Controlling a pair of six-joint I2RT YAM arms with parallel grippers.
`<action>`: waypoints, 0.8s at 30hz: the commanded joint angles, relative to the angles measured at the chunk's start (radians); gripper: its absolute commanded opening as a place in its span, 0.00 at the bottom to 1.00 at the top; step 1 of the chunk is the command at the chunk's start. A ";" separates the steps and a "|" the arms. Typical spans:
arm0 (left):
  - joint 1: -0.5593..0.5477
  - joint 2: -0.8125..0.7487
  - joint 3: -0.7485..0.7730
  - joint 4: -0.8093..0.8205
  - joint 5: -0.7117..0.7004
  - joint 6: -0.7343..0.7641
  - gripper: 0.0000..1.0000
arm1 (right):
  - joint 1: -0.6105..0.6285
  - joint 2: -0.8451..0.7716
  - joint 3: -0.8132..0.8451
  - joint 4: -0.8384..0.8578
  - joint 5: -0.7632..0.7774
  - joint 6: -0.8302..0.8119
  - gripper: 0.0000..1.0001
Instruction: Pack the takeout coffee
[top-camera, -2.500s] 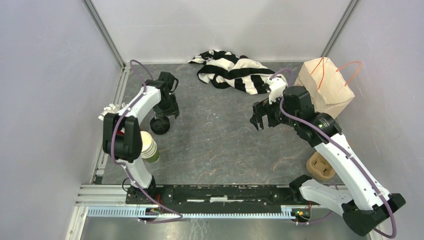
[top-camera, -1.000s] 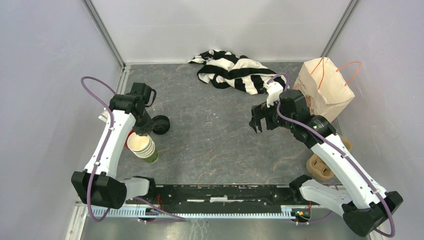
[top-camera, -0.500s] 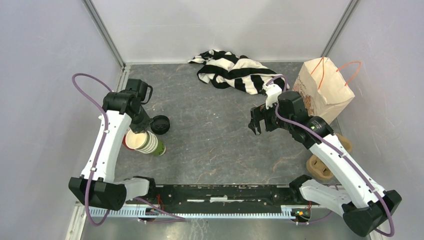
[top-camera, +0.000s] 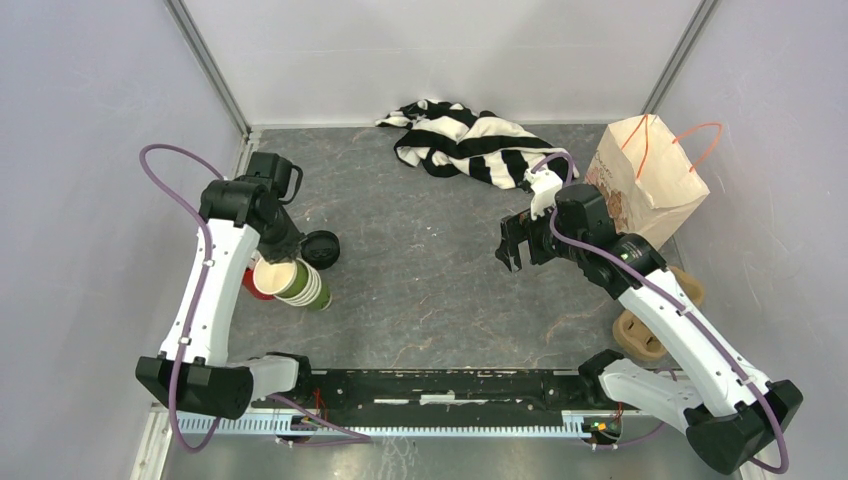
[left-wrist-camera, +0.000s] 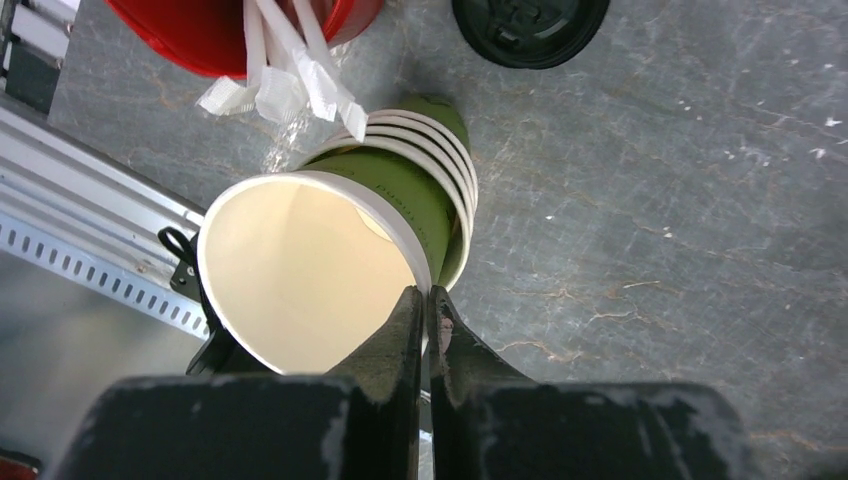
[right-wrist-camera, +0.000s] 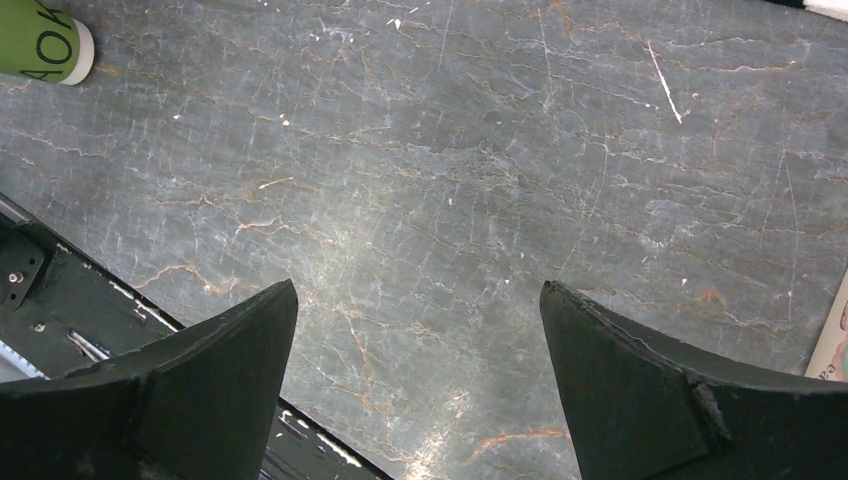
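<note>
Closing on a rim was the change. The left gripper (left-wrist-camera: 425, 312), part-open a second before, had its jaws drawn almost together. It nipped the paper wall of the top cup in the stack of lidless green paper cups with cream insides (left-wrist-camera: 400, 200), one finger inside the mouth and one outside.

The stack lay tilted, mouth toward the near rail. It had leaned further and crept toward the loose round black plastic lid (top-camera: 321, 249), now just beside it; contact could not be told. A red cup of white wrapped straws (left-wrist-camera: 250, 25) stood close by on the left.

The right gripper (right-wrist-camera: 417, 290) hung over the grey veined table (top-camera: 430, 300), jaws spread wide and holding nothing, barely shifted.

No takeout coffee, meaning a cup with its lid on, showed in any view. Judged not yet made up: cup in the stack, lid apart. The brown paper bag with orange handles (top-camera: 650, 175) stood far right, well apart.

Judged early in the task, with freeing one cup the step in hand. The nested cups might lift together.
</note>
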 joint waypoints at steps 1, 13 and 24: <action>0.004 0.014 0.095 0.000 0.016 0.069 0.02 | 0.006 -0.008 0.000 0.036 -0.010 0.007 0.98; 0.004 0.026 0.224 0.000 0.043 0.153 0.02 | 0.005 0.012 -0.003 0.045 -0.015 0.006 0.98; 0.004 0.030 0.393 0.002 0.171 0.290 0.02 | 0.005 0.044 -0.009 0.066 -0.060 0.026 0.98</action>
